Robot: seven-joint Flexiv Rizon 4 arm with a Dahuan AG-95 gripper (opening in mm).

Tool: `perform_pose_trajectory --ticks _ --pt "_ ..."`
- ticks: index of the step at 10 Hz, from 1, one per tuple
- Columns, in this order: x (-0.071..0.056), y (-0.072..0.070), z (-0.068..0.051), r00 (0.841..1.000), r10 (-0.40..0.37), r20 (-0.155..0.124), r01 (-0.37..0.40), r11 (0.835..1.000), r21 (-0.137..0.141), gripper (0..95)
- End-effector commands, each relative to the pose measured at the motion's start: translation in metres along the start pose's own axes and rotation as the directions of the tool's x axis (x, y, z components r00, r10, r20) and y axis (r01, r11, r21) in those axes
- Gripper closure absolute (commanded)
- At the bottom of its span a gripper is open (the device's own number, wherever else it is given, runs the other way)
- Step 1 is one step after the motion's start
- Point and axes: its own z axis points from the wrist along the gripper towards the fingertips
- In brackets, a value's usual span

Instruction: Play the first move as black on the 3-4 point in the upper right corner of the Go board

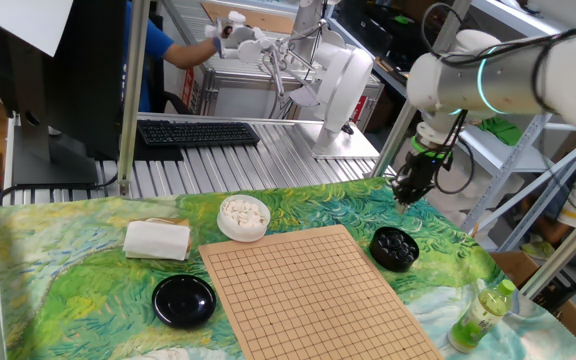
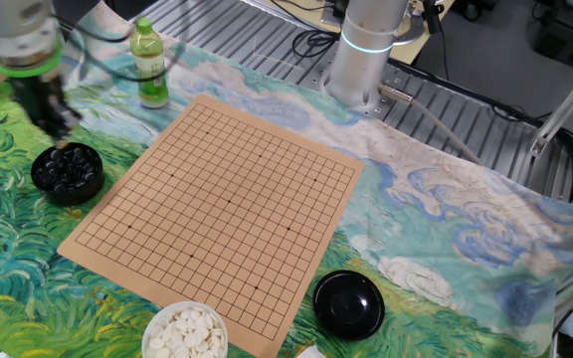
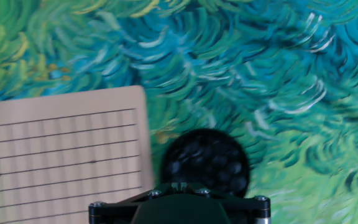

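Note:
The wooden Go board [image 1: 303,290] [image 2: 227,199] lies flat with no stones on its grid, so the 3-4 point is bare. A black bowl of black stones [image 1: 393,247] [image 2: 68,172] [image 3: 205,162] stands just off the board's edge. My gripper [image 1: 408,186] [image 2: 56,117] hangs a little above and beside that bowl, blurred in the other fixed view. In the hand view only its dark tip [image 3: 179,185] shows at the bottom edge, over the bowl's near rim. The jaws look shut. No stone can be made out between them.
A white bowl of white stones [image 1: 243,216] [image 2: 189,331] and a black lid [image 1: 183,299] [image 2: 348,302] sit by the board. There is also a folded white cloth [image 1: 156,239], a green bottle [image 1: 483,315] [image 2: 148,65], and the arm's base [image 2: 366,50] behind the board.

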Motion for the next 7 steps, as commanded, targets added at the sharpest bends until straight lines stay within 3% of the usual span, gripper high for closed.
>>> perform_pose_trajectory --ticks 1,4,7 --pt "0.002 -0.001 0.001 0.999 0.038 0.011 -0.038 0.999 0.004 76.0" --pt "0.001 0.0 0.005 0.998 0.057 0.006 -0.057 0.998 0.0 76.0" --pt "0.005 -0.007 0.018 1.0 0.008 -0.004 -0.008 1.0 -0.002 76.0"
